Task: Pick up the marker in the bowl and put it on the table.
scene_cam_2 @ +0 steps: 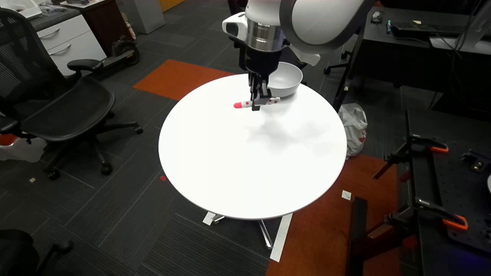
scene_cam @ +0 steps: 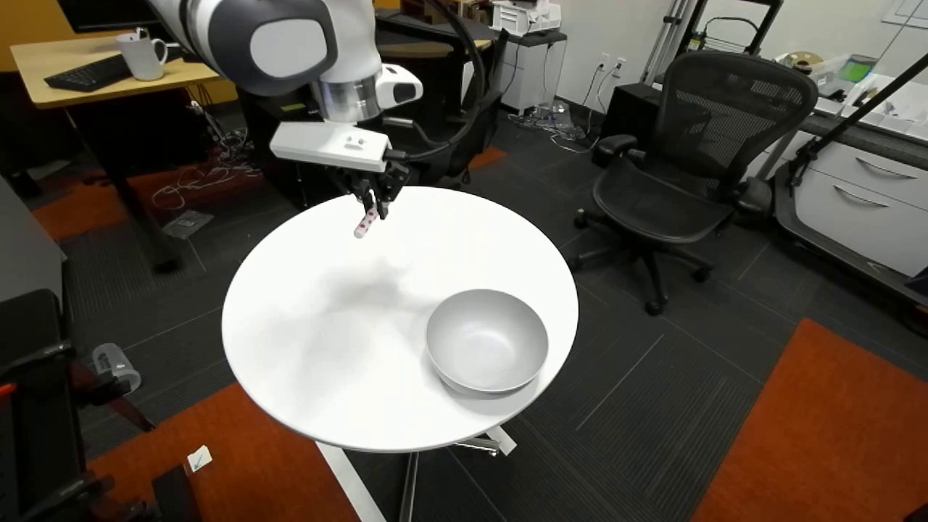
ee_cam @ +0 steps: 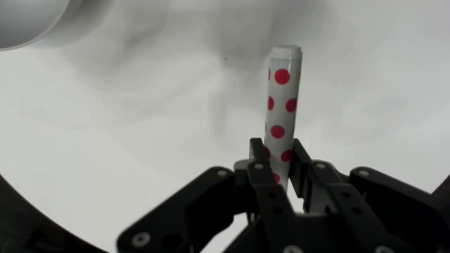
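Your claw [ee_cam: 276,147] is clamped on the marker [ee_cam: 282,116], one jaw snug each side. Wrist view: dotted white end [ee_cam: 284,66] sticks out past the claw. In an ext. view you see its red end [scene_cam_2: 238,105] too, out the opp. side, marker approx. level there. You have it up in the air over the table [scene_cam: 312,391], clear of the bowl [scene_cam: 487,341]. Bowl sits upright on table nr. the edge; only part of it in wrist view, upper L corner. Blk mesh chair [scene_cam: 663,206] nr. the table in both ext. views.
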